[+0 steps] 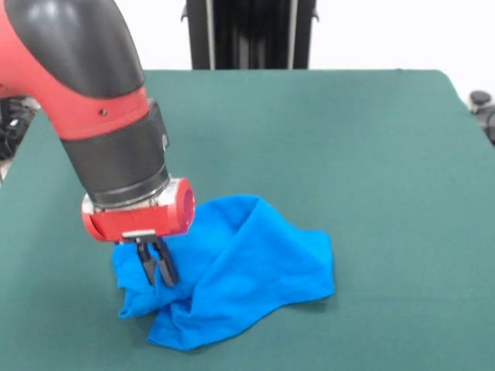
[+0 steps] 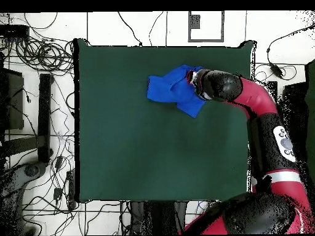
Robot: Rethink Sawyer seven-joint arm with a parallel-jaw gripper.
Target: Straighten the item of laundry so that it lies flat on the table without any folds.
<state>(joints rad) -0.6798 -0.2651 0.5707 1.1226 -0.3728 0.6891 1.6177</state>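
Note:
The item of laundry [image 1: 240, 270] is a bright blue T-shirt lying crumpled on the green table [image 1: 371, 154], with a raised ridge across its middle and folds at its left end. My gripper [image 1: 155, 269] points down at a slant onto that left end, its two black fingers close together and pinching a bunch of cloth. From above, the shirt [image 2: 169, 89] lies near the table's [image 2: 154, 153] far edge. The arm's wrist [image 2: 215, 85] covers the shirt's right part and hides the fingers.
Green tabletop stretches wide on every side of the shirt except toward the nearby table edge. Cables [image 2: 37, 55] and dark equipment [image 2: 44, 117] lie on the floor around the table. A small dark object [image 1: 483, 108] sits past the table's right edge.

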